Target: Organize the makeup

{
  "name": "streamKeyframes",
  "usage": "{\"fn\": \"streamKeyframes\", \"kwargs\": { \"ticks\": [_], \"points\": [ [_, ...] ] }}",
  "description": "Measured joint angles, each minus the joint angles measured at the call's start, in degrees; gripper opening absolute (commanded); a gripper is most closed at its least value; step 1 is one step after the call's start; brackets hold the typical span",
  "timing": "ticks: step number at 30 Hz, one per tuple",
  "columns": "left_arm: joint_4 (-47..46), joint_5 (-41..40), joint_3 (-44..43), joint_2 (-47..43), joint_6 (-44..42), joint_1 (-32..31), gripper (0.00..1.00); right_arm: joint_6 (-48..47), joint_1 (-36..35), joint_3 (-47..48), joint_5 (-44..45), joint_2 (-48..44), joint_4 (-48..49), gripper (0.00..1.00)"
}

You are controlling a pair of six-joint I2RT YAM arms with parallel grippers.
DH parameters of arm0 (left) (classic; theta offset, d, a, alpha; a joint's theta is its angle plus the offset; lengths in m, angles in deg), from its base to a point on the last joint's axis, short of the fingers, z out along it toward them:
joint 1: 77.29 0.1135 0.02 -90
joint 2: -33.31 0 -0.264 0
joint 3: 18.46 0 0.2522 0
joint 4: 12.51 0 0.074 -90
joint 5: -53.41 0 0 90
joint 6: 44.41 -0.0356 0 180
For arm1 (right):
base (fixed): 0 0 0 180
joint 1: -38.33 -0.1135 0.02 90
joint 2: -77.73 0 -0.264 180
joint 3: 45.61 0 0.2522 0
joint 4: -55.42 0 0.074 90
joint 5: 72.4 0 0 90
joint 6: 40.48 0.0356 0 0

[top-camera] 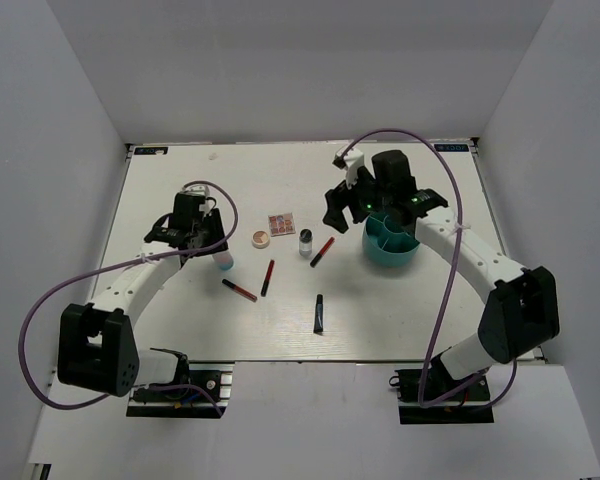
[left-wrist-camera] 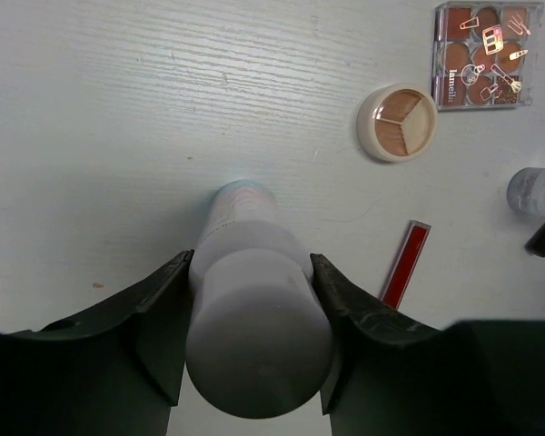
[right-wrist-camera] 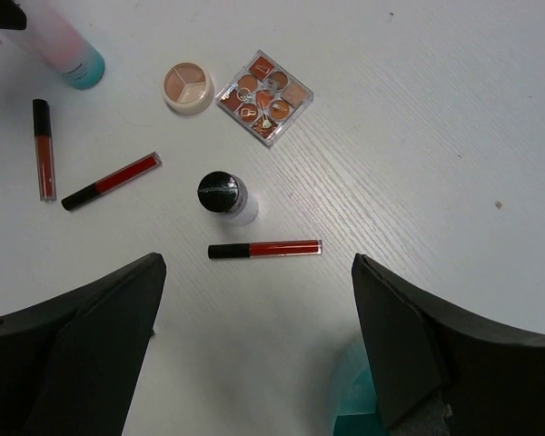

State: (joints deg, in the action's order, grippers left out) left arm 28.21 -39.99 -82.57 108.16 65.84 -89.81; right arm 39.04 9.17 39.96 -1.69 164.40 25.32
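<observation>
Our left gripper (left-wrist-camera: 250, 272) pinches a white cylindrical plastic bottle (left-wrist-camera: 254, 318) between both fingers. The bottle's teal end points down to the white wooden table (left-wrist-camera: 91, 109). To its right lie a slim red-and-black tube (top-camera: 239, 291) and a second red-and-black tube (top-camera: 268, 277). A round beige compact (top-camera: 263, 238) is just beside a square pink-toned palette (top-camera: 281, 222). Further right stands a small clear bottle with dark cap (top-camera: 305, 243), with a third red-and-black tube (top-camera: 323, 251) near it and a slim black tube (top-camera: 320, 313) closer to the bases. The right gripper (right-wrist-camera: 259, 268) is spread wide and holds nothing, beside the teal round divided tub (top-camera: 390, 245).
</observation>
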Motion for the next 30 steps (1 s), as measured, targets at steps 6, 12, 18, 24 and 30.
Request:
{"fn": "streamKeyframes", "kwargs": {
  "ticks": [6,12,18,24,30],
  "points": [
    [1.7,-0.3,-2.1,0.0,0.0,-0.9,0.00,0.2,2.8,-2.1,0.2,-3.8,-0.3,0.71],
    [1.9,6.1,-11.3,-0.7,0.3,-1.5,0.00,1.6,7.5,-6.7,2.3,-11.5,-0.8,0.00],
    [-4.3,18.9,-24.4,2.2,3.4,-4.9,0.00,3.4,13.7,-9.0,7.4,-19.4,-0.2,0.00],
    [-11.2,26.3,-34.6,13.2,7.1,-12.5,0.00,7.0,21.9,-13.1,12.5,-23.0,0.1,0.00],
    [-12.9,27.9,-43.8,26.4,8.3,-21.4,0.00,10.4,27.9,-17.0,13.7,-26.1,-1.1,0.00]
  ]
}}
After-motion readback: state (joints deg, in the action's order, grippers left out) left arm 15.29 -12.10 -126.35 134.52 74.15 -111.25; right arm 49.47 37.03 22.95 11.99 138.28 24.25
